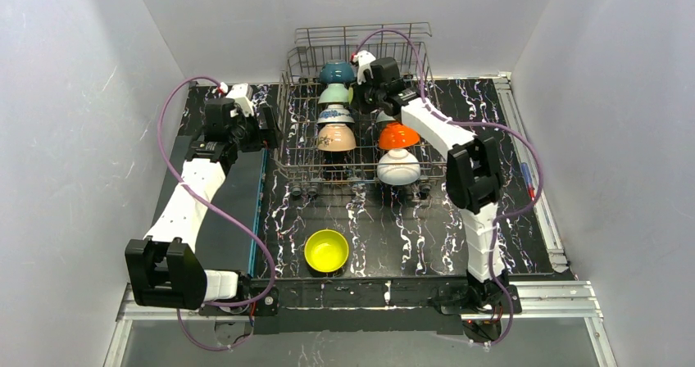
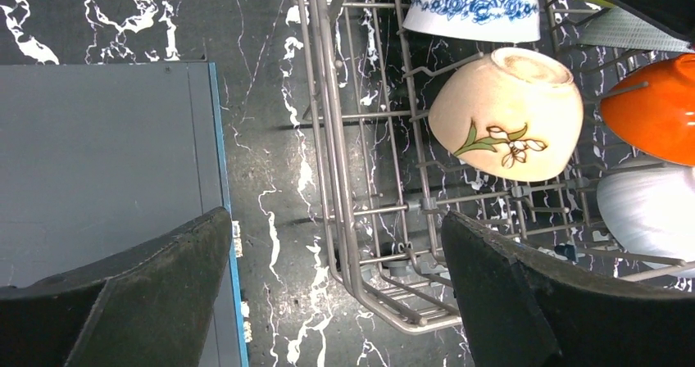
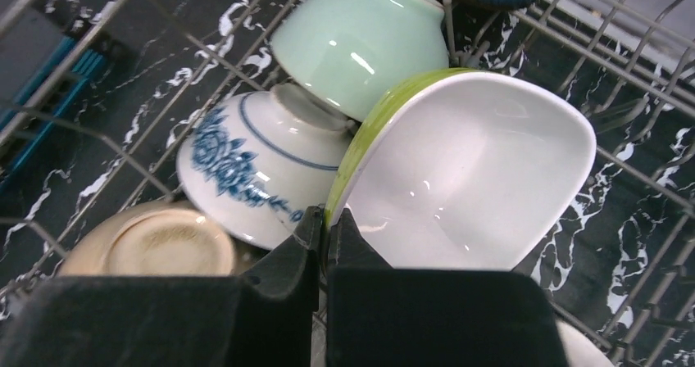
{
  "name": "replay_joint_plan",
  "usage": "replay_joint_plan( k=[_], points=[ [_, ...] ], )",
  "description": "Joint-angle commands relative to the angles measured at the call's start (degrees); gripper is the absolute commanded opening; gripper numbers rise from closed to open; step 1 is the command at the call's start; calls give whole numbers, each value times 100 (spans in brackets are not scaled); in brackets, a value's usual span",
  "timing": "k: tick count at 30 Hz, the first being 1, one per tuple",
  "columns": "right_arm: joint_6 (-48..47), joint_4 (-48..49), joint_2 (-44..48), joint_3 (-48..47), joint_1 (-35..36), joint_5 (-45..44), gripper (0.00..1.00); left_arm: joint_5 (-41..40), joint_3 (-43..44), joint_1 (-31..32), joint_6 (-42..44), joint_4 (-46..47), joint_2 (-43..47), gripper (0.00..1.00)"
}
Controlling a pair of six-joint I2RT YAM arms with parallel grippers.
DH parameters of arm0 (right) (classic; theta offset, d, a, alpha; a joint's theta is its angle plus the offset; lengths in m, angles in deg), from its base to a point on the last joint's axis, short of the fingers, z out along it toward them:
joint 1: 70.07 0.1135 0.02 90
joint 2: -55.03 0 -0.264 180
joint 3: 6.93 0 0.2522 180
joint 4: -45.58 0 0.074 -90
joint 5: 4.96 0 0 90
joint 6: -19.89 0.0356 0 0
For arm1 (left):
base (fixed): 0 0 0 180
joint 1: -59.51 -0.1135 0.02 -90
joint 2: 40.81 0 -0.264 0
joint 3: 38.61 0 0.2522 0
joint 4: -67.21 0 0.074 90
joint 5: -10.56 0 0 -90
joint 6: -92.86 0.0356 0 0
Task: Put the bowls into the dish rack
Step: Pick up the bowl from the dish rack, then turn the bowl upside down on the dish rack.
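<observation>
The dish rack [image 1: 283, 129] stands at the back of the table. Its left row holds teal [image 1: 336, 73], mint [image 1: 335, 94], blue-patterned [image 1: 336, 115] and tan [image 1: 336, 138] bowls; orange [image 1: 398, 135] and white [image 1: 398, 167] bowls sit to the right. My right gripper [image 3: 325, 219] is inside the rack, shut on the rim of a yellow-green bowl with a white inside [image 3: 467, 170], tilted beside the mint bowl [image 3: 361, 43] and the patterned bowl [image 3: 262, 170]. My left gripper [image 2: 334, 219] hangs open over the rack's near left corner [image 2: 328, 138], holding nothing. Another yellow-green bowl [image 1: 326, 250] sits upright on the table.
A flat grey slab with a blue edge [image 2: 98, 162] lies left of the rack under the left arm. Upright tines and wire sides surround the racked bowls. White walls close in the table on both sides.
</observation>
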Motion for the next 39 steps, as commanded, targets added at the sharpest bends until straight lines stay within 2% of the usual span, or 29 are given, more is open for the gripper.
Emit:
replay_joint_plan(
  k=[1, 6, 10, 16, 19, 26, 34, 39],
  points=[
    [-371, 971, 1040, 469, -70, 303, 1, -1, 615, -12, -41, -248, 346, 98],
    [-392, 1386, 1845, 1315, -78, 796, 1, 631, 908, -3, -721, -207, 636, 98],
    [-201, 2046, 2626, 2274, -77, 1139, 1, 1315, 1121, 87, -1541, -148, 525, 98],
    [-146, 2662, 3683, 3644, -78, 1800, 1, 2078, 1445, 737, -2430, -9, -35, 98],
    [-288, 2663, 3999, 3985, -81, 2402, 1, 2266, 1678, 1062, -2739, 19, -410, 98],
    [-762, 1597, 3755, 3517, -73, 3622, 1, 2216, 1919, 1647, -3089, 222, -1012, 98],
    [-318, 1843, 3545, 3376, -74, 4259, 1, 1706, 1583, 1888, -3577, 740, -1141, 98],
    [-146, 2082, 3563, 3435, -66, 4322, 1, 1460, 1649, 1915, -3756, 880, -1265, 92]
  ],
)
